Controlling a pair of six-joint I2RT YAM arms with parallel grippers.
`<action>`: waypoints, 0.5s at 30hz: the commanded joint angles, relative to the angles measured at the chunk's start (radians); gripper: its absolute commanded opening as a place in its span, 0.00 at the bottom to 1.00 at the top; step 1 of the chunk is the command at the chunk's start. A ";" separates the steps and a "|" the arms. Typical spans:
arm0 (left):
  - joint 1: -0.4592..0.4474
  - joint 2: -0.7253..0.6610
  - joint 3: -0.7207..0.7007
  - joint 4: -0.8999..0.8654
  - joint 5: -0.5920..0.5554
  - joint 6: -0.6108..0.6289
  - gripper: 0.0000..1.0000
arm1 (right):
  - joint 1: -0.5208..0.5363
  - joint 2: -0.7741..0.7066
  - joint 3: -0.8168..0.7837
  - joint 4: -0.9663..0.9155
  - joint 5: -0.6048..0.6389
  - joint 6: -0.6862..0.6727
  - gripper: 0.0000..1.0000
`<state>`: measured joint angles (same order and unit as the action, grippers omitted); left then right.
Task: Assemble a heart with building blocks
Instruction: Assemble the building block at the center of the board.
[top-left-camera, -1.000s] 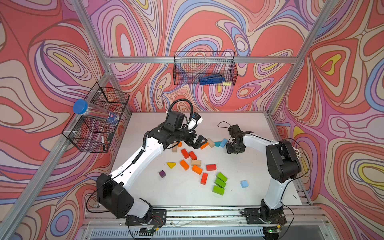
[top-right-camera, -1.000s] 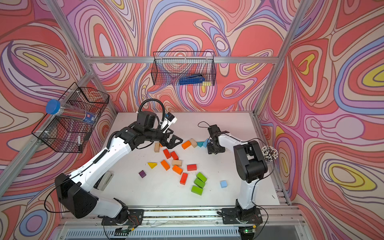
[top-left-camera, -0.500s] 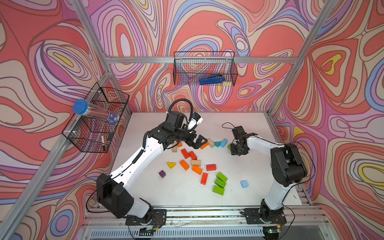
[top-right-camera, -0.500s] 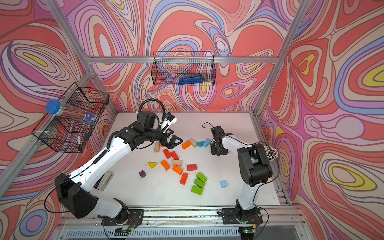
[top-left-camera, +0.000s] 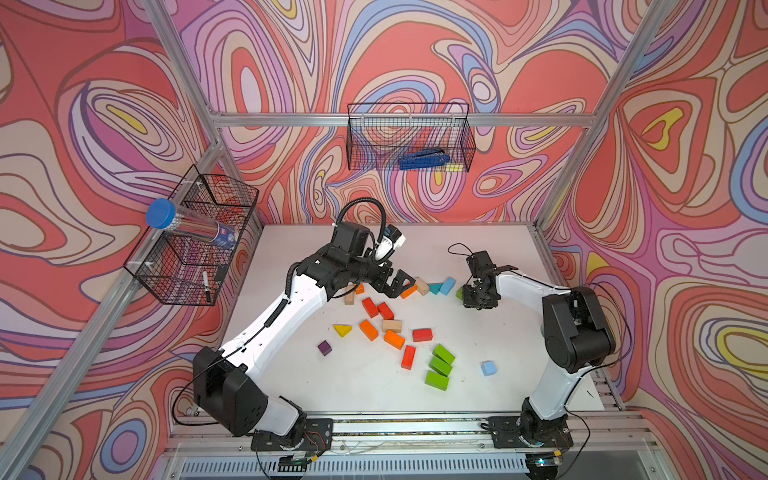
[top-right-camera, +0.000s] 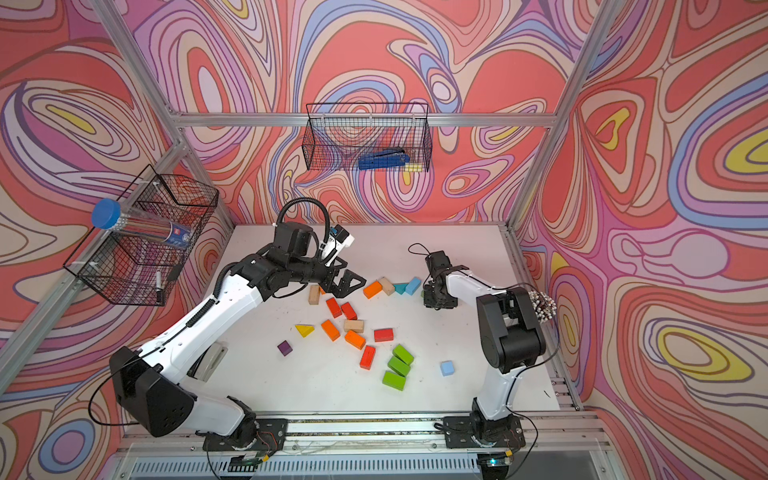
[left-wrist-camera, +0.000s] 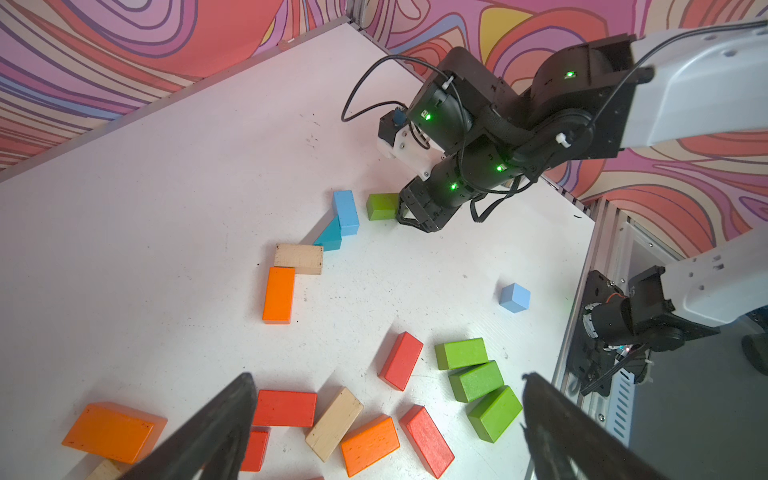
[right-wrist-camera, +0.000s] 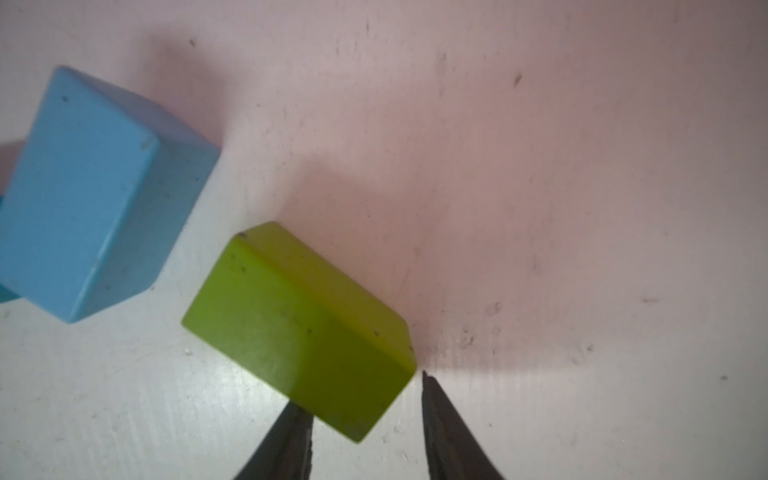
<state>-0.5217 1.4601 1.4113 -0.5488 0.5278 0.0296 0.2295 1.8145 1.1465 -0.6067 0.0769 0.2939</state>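
Building blocks lie scattered on the white table (top-left-camera: 498, 257). At the back, an orange brick (top-left-camera: 409, 291), a plain wood one (top-left-camera: 422, 286), a teal wedge (top-left-camera: 434, 288) and a light blue brick (top-left-camera: 447, 285) form a row. Just right of it lies a green brick (right-wrist-camera: 299, 316) (left-wrist-camera: 381, 206). My right gripper (right-wrist-camera: 365, 395) (top-left-camera: 467, 298) points down with a finger against each side of that brick's near end. My left gripper (left-wrist-camera: 386, 376) (top-left-camera: 401, 286) hangs open above the red bricks (top-left-camera: 370, 306) and holds nothing.
Three green bricks (top-left-camera: 440, 365), a light blue cube (top-left-camera: 489, 368), a yellow wedge (top-left-camera: 342, 330) and a purple cube (top-left-camera: 325, 347) lie nearer the front. Wire baskets hang on the left wall (top-left-camera: 195, 241) and the back wall (top-left-camera: 409, 137). A grey stapler (top-right-camera: 212, 357) lies under the left arm.
My right gripper has shifted slightly to the right and its jaws have narrowed around the green brick's end. The left arm has not moved.
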 joint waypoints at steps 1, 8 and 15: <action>0.008 -0.021 -0.011 0.022 0.023 0.001 0.99 | -0.005 -0.018 0.003 0.041 -0.027 0.019 0.45; 0.007 -0.020 -0.011 0.021 0.028 0.000 1.00 | -0.005 0.004 0.016 0.069 -0.048 0.072 0.53; 0.006 -0.014 -0.009 0.022 0.035 -0.003 1.00 | -0.005 0.017 0.043 0.072 -0.039 0.083 0.48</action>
<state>-0.5217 1.4601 1.4113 -0.5484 0.5419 0.0288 0.2295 1.8160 1.1618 -0.5533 0.0360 0.3611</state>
